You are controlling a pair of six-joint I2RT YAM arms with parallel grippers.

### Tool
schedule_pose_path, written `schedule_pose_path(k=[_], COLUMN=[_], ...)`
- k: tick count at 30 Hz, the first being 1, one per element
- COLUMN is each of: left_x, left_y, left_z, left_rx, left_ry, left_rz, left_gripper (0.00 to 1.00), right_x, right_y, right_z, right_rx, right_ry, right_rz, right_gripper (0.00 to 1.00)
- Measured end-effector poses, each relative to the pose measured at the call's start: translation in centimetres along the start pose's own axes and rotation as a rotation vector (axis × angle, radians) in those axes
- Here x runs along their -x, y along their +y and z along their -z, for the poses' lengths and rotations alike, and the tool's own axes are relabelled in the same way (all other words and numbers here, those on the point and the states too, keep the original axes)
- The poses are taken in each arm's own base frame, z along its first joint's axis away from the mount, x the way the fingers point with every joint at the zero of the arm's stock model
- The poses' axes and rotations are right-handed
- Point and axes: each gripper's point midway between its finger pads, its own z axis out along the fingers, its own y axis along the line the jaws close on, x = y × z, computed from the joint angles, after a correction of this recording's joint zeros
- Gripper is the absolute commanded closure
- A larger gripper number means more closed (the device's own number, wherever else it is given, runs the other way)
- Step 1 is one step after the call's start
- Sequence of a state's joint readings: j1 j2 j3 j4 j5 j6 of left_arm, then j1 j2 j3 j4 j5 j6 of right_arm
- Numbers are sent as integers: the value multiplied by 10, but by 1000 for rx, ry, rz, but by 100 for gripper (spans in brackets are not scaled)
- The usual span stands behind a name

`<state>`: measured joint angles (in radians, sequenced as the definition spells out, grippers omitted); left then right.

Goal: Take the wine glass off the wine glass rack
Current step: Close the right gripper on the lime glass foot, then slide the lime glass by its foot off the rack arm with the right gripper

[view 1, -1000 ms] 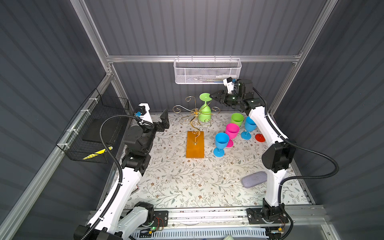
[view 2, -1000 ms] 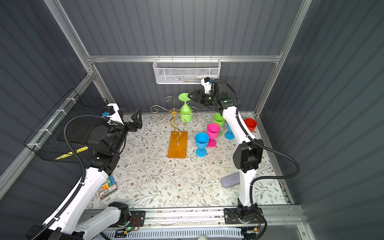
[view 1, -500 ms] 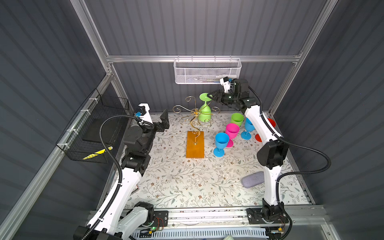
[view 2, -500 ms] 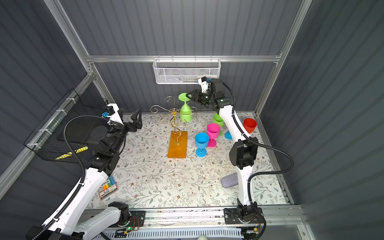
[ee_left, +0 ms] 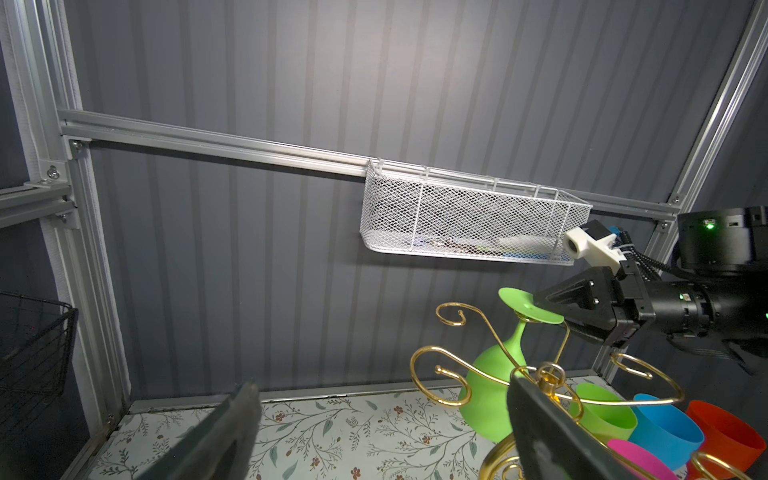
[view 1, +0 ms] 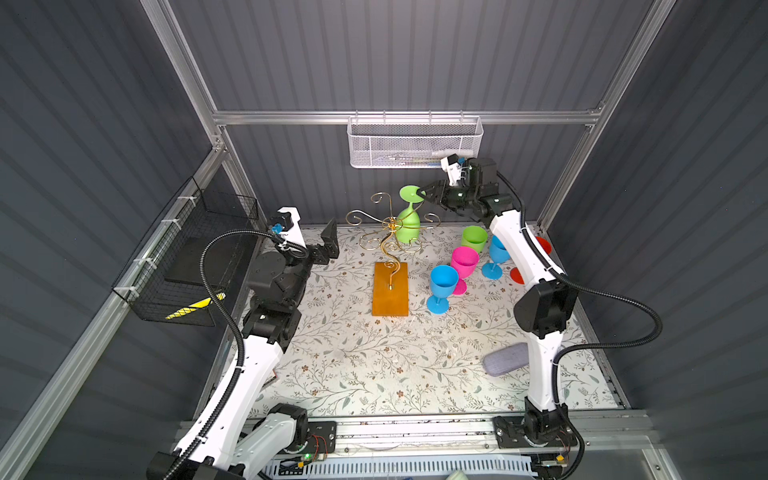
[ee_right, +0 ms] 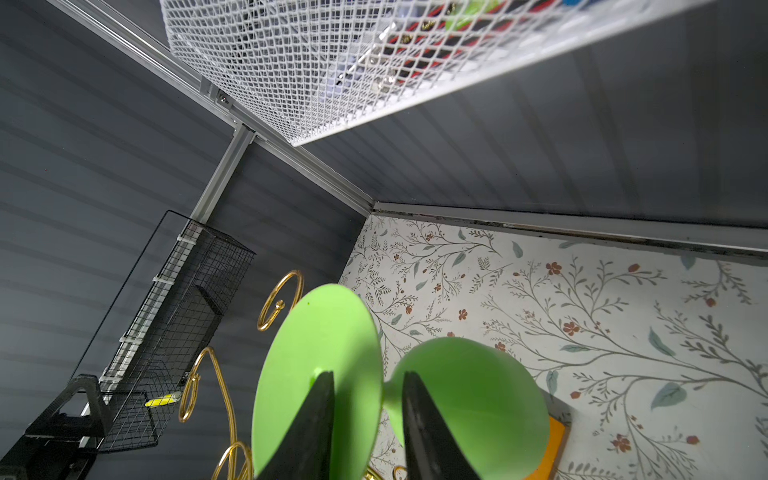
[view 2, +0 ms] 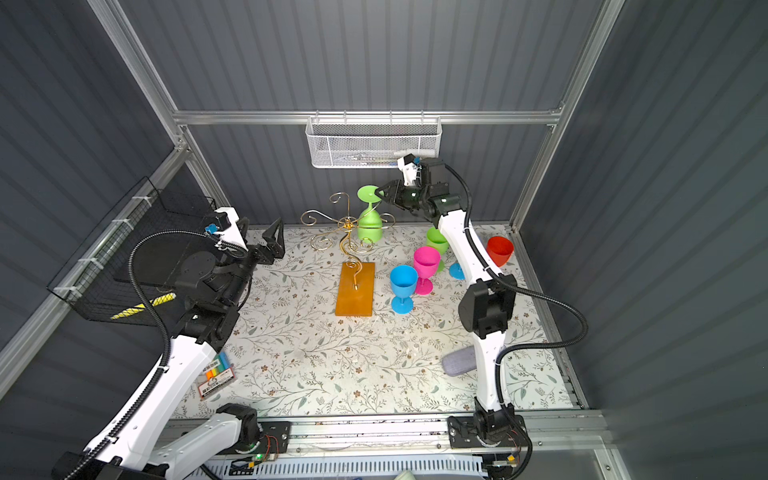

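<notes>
Lime-green plastic wine glass (view 1: 408, 226) hung inverted on gold wire wine glass rack (view 1: 388, 293), foot straddled by narrowly parted right claw (view 1: 422, 193), grip not discernible, left claw (ee_left: 382, 382) spread wide, empty, beside rack.

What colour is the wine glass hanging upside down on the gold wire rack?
Lime green; the upside-down stemmed wine glass shows best in the left wrist view.

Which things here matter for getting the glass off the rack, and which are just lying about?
In the job: hanging green wine glass, gold wire rack, right gripper.
Lying about: blue glass, pink glass, grey case, white mesh basket, black wire basket.
</notes>
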<state>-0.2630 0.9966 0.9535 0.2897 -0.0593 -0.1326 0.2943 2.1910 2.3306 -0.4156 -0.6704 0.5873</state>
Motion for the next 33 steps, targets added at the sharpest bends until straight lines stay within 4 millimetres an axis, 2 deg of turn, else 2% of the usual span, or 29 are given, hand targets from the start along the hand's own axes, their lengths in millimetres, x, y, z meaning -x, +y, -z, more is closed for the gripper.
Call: schedule_pose_path(k=[13, 16, 20, 33], left_x=[0, 0, 0, 5], left_y=[-1, -1, -1, -2], left_z=[1, 1, 1, 4], left_rx=[-7, -7, -8, -12], left_ry=[2, 2, 2, -8], left_rz=[0, 1, 1, 2], left_gripper=[6, 6, 5, 6], right_x=[8, 13, 15, 9], right_y=[-1, 6, 25, 19], right_z=[8, 14, 26, 21], right_rx=[-11, 7, 36, 87], right_ry=[-21, -36, -44, -34], right_rz=[1, 0, 2, -76], right_gripper=[86, 94, 100, 100])
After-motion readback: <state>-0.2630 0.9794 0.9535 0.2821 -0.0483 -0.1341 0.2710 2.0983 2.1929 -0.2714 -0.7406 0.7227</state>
